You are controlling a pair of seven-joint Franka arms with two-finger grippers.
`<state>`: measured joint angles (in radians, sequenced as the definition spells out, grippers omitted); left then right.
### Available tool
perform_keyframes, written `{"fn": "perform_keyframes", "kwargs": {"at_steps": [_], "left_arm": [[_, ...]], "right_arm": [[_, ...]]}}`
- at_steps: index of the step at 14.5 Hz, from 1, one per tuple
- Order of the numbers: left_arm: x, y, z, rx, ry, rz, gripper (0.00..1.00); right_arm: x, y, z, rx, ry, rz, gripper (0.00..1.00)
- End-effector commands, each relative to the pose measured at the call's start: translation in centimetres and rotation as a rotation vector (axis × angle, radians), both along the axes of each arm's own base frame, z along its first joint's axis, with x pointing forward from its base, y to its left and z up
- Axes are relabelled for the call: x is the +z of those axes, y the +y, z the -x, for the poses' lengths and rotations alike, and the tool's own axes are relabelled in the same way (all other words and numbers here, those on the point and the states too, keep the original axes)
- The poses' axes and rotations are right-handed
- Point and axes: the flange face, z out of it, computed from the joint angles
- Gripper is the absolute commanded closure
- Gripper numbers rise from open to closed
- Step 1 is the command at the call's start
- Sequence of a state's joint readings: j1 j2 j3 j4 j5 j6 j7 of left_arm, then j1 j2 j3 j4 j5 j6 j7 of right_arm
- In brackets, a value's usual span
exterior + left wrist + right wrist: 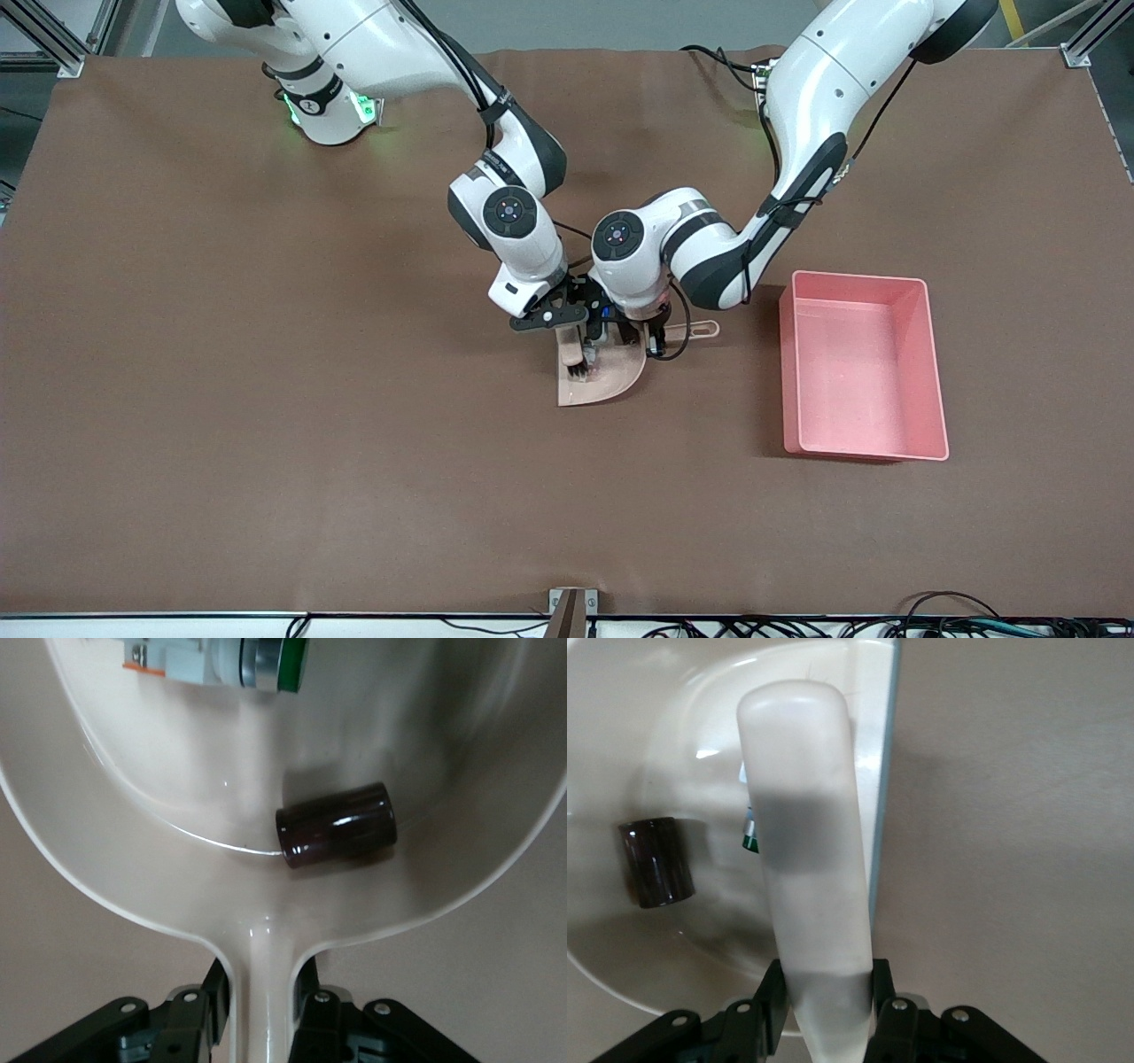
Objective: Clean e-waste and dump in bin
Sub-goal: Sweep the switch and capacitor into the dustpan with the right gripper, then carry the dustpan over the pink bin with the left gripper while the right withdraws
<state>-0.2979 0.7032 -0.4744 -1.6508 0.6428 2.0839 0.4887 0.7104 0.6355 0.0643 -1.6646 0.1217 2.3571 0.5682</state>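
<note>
The beige dustpan (pixel 616 379) lies on the brown table, and my left gripper (pixel 640 335) (pixel 261 997) is shut on its handle (pixel 262 974). Both e-waste pieces lie inside the pan: a dark glossy stubby cylinder (pixel 337 826) (pixel 656 861) near the back wall, and a white-grey part with an orange label and a green end (pixel 213 660). My right gripper (pixel 556 315) (pixel 824 997) is shut on the beige brush (pixel 574 356) (pixel 804 815), which stands over the pan's open edge. The pink bin (pixel 923 354) sits toward the left arm's end of the table, apart from the pan.
Both arms crowd together over the dustpan in the middle of the table. Cables run along the table edge nearest the front camera (pixel 939 620). Brown table surface (pixel 266 399) stretches toward the right arm's end.
</note>
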Motion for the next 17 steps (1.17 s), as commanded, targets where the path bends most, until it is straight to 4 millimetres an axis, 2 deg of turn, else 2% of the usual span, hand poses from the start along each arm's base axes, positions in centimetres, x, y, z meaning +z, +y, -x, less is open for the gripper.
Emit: {"fn": "perform_keyframes", "kwargs": {"at_steps": [1,4,7,10,12,13,15,17], "left_arm": [[-0.7,-0.8,-0.9,-0.004,-0.031,0.052,0.9],[-0.7,-0.6,-1.5,-0.004,-0.052,0.1,0.92],[-0.3,-0.4,-2.2,0.003,-0.067,0.132,0.96],[2.6,-0.5,-2.6,-0.008,-0.1,0.147,0.97],[5.3,-0.1,-3.0,-0.021,-0.128,0.149,0.97],[7.2,0.8,-3.6,-0.021,-0.151,0.149,0.97],[10.1,4.0,-5.1,0.001,-0.146,0.176,0.97],[12.3,7.8,-7.0,-0.001,-0.112,0.193,0.97]], "right_arm": [[3.2,-2.4,-3.3,-0.025,0.074,0.024,0.99],[5.7,-5.8,-6.0,-0.064,0.088,0.036,0.99],[8.8,-12.0,-9.6,-0.11,0.079,0.025,0.99],[10.8,-18.9,-11.9,-0.136,0.094,0.037,0.99],[10.1,-23.0,-12.1,-0.164,0.106,0.074,0.99],[9.5,-26.2,-12.2,-0.169,0.11,0.1,0.99],[9.0,-30.6,-12.1,-0.194,0.128,0.118,0.99],[8.2,-35.5,-11.0,-0.267,0.128,0.118,0.99]]}}
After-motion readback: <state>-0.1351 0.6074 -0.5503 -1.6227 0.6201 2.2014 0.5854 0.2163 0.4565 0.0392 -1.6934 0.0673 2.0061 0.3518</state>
